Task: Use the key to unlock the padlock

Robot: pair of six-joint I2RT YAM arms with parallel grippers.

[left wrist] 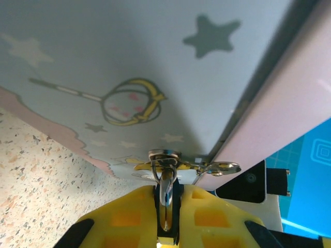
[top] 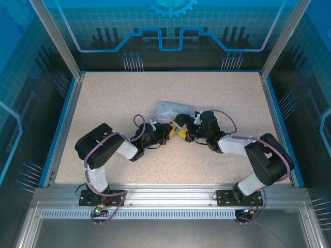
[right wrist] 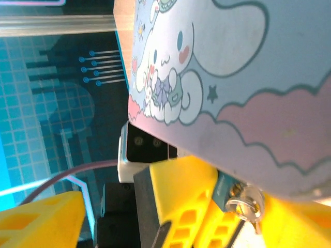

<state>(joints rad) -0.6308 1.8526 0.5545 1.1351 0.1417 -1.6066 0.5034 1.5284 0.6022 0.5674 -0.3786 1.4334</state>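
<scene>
My left arm [top: 103,150] reaches in from 8 o'clock to the middle of the bench [top: 114,98]. My left end effector [left wrist: 166,204] is pinched almost closed. Its yellow fingers [left wrist: 129,217] clamp the padlock [left wrist: 165,181], which shows as thin shiny metal in the slit between them. At 12 o'clock of that grip, just beside it, lies the pale blue cartoon tin [top: 173,109].

From my right wrist, the padlock's bluish body sits against a left finger under the tin's edge. The silvery key [right wrist: 249,205] juts out at its 4 o'clock.

My right end effector [top: 186,131], coming in from 4 o'clock, stands wide open and grips nothing. Its fingers [right wrist: 41,219] flank lock and key. I cannot tell whether one brushes the key.
</scene>
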